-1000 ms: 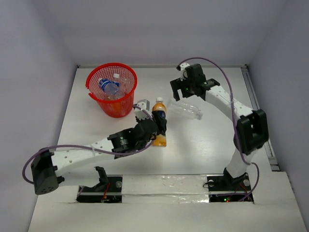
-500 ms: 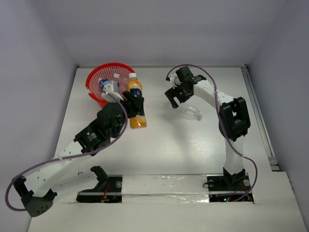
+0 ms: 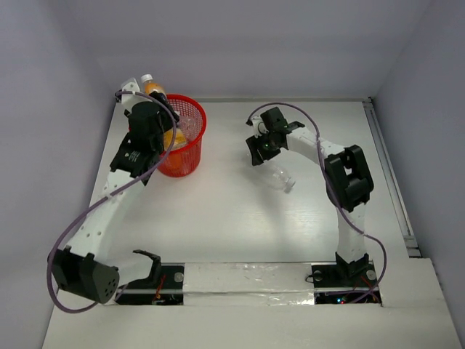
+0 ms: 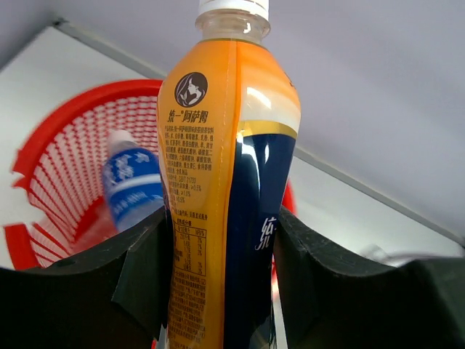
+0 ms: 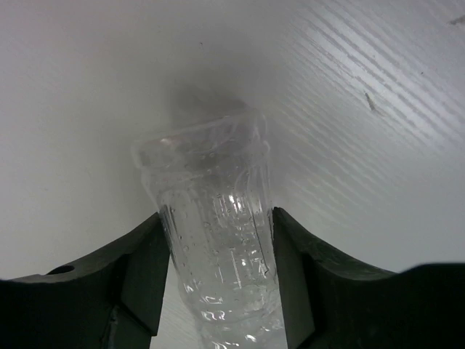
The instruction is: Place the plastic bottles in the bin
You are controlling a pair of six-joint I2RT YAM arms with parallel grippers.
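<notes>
My left gripper [image 3: 158, 109] is shut on the orange bottle [image 3: 152, 89] and holds it upright, high over the far left rim of the red mesh bin [image 3: 186, 155]. In the left wrist view the orange bottle [image 4: 218, 160] sits between the fingers [image 4: 145, 269], with the bin [image 4: 51, 145] behind and a blue-labelled bottle [image 4: 131, 182] inside it. My right gripper [image 3: 266, 155] is down on the table, its jaws closed against both sides of the plain clear bottle [image 3: 282, 179], which lies on the table [image 5: 214, 218].
Grey walls stand close behind the bin and along the left edge of the white table [image 3: 218, 218]. A metal rail [image 3: 389, 167] runs along the table's right edge. The arm bases and cables sit at the near edge.
My left arm has swung the orange bottle from mid-table up and left to above the bin. My right gripper has come down onto the clear bottle, which shifted slightly.
</notes>
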